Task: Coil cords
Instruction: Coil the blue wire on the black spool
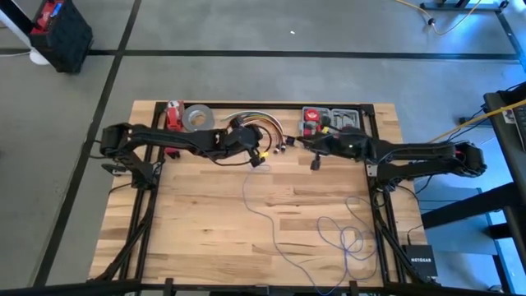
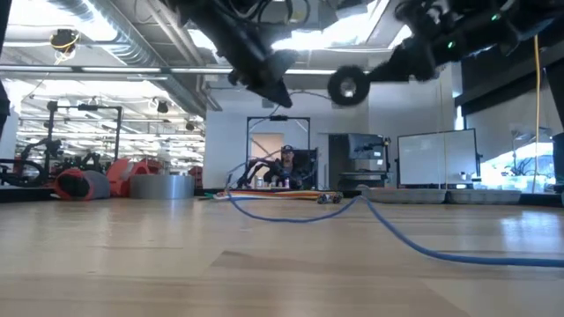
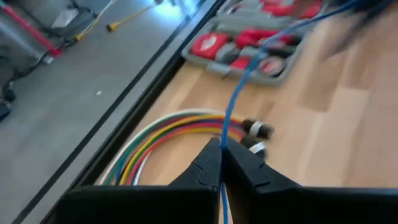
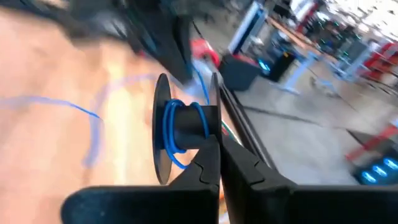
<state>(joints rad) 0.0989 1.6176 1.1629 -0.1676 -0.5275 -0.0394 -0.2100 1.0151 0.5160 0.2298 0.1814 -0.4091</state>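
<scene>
1. Left gripper (image 3: pixel 221 149) clamped on the thin bluish-grey flexible cord (image 3: pixel 235 93), fingers pressed together with the wire pinched between their tips; raised above the back middle of the light wooden slatted table (image 1: pixel 205 222), seen in the high view at (image 1: pixel 261 156).
2. Right gripper (image 4: pixel 219 144) clenched on a black round spool (image 4: pixel 183 129) wound with a few turns of the same blue cord; held off the table, just beside the left gripper, near the table's back edge (image 1: pixel 316 161).
3. Cord stretched taut from the left fingertips toward the spool, in the air between the two grippers.
4. Rest of the cord hanging down from the grippers to the tabletop (image 2: pixel 291 216), then running forward across the boards and ending in loose loops near the front right corner (image 1: pixel 349 238).
5. Arched bundle of orange, red, yellow and white cables with metal tips (image 3: pixel 168 134) lying flat on the table directly under the left gripper, apart from the cord.
6. Grey open tool case with red-handled tools (image 1: pixel 329 117) at the back right, behind the right gripper.
7. Roll of grey tape (image 1: pixel 196 117) and a red object (image 1: pixel 173 115) at the back left, well apart from the cord.
</scene>
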